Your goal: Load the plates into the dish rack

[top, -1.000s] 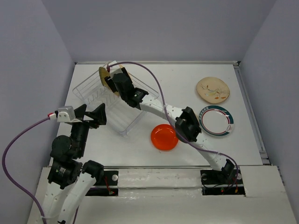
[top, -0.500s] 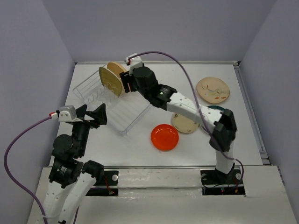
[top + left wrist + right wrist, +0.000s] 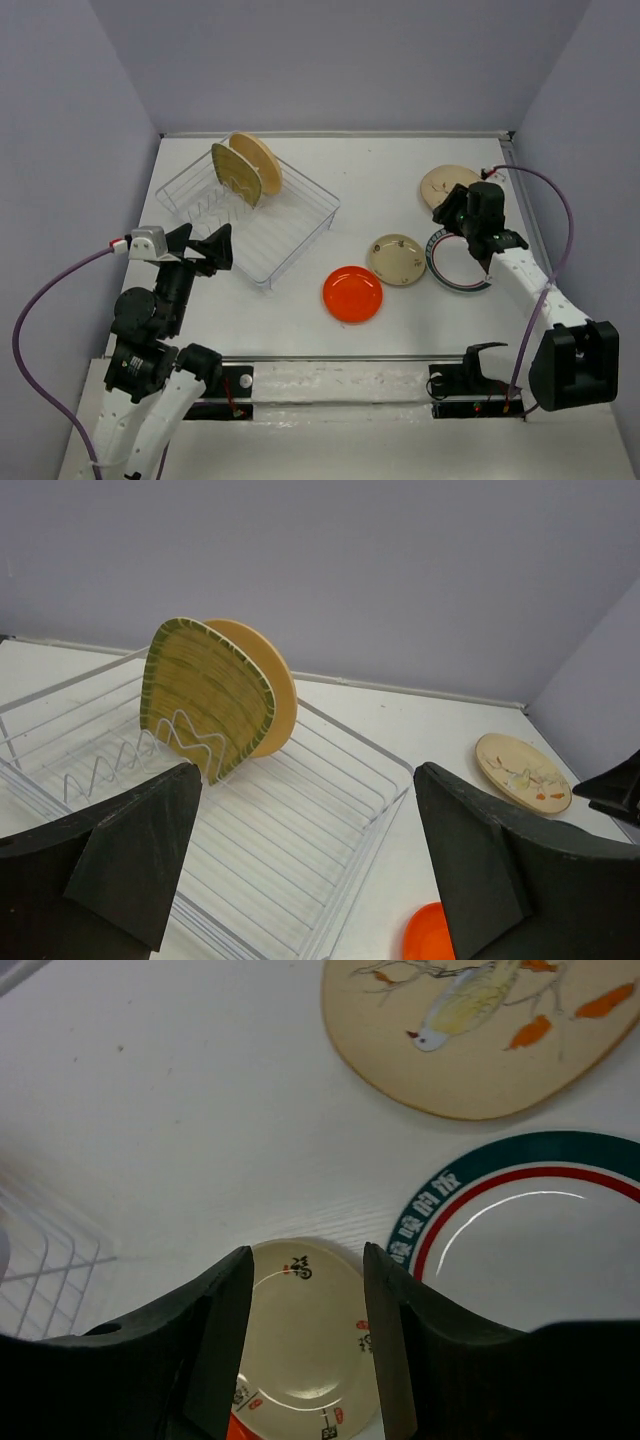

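Nearest the arm bases: red plate (image 3: 351,294), flat on the table (image 3: 300,330). Left gripper (image 3: 200,248) by the rack's near corner, fingers spread wide, holding nothing.

A little farther: small beige plate (image 3: 397,259), just beside the green-rimmed plate (image 3: 462,264); can't tell if the rims touch. Right gripper (image 3: 305,1258) hangs over that pair, fingers partly apart, nothing between them. Beyond it: bird-painted plate (image 3: 470,1030), flat, near the green-rimmed one.

Risks, as I judge them: all four lie flat, so a finger has little rim to get under. A shallow bite could skid and shove one plate into its neighbour, or lift one that then slips out. Crowding on the right makes the wrong rim easy to catch.

Rack (image 3: 290,235), far left: two plates on edge in the tines at its far end, ribbed olive plate (image 3: 205,695) in front, peach plate (image 3: 285,700) close behind. A plate set in hard beside them could knock them over.
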Available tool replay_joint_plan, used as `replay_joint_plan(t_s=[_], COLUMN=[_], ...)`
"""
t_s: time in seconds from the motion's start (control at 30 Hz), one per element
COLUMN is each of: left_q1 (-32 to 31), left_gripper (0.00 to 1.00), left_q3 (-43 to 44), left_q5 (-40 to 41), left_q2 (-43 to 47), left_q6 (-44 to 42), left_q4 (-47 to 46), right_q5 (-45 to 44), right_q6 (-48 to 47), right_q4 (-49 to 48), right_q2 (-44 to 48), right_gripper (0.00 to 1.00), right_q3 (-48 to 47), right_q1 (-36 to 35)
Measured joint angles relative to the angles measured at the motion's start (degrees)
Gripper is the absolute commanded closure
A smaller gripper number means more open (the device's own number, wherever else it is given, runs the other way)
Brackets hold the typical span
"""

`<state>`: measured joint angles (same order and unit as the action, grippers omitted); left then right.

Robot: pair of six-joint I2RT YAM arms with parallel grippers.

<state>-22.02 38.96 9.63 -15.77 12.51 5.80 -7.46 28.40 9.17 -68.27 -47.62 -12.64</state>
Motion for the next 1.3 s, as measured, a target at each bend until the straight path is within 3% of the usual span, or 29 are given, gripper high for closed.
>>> replay_joint_plan(t_s=[0.2,0.37,0.67,0.9,0.97,1.0,1.1,1.3], left_q1=[-0.02,-0.11,-1.18,-1.25,-1.25,-1.25,-1.25,-1.25], left_gripper=[0.01,0.01,0.01,0.01,0.01,0.01,0.01,0.01], left_q3=[0.0,0.0,-0.04,-0.04,-0.07,-0.07,-0.07,-0.07], left_q5=[-0.74,-1.49,-1.99,-2.23,-2.36,-2.4,-2.45,-2.45], left_q2=[-0.31,-0.31,-0.28,-0.52,-0.87,-1.01,-1.38,-2.1], left_q6=[0.0,0.0,-0.02,-0.02,-0.02,-0.02,-0.02,-0.02], left_q4=[0.02,0.0,0.0,-0.04,-0.04,-0.04,-0.04,-0.13], right_q5=[10.01,15.43,21.05,29.24,31.23,32.02,33.4,34.64], right_q6=[9.07,15.56,16.57,16.79,17.49,17.77,19.04,21.09], right_q4=[-6.01,-13.6,-15.08,-17.81,-18.91,-19.3,-19.71,-21.27], right_q2=[-2.21,-11.82,-34.03,-43.41,-45.64,-46.42,-48.39,-48.17], right_gripper=[0.45,0.4,0.39,0.55,0.66,0.79,0.93,0.93], right_q3=[1.84,1.77,-7.06,-14.58,-16.15,-16.63,-17.46,-17.14], right_q1=[20.17,31.3,35.04,35.17,35.19,35.3,35.47,35.47])
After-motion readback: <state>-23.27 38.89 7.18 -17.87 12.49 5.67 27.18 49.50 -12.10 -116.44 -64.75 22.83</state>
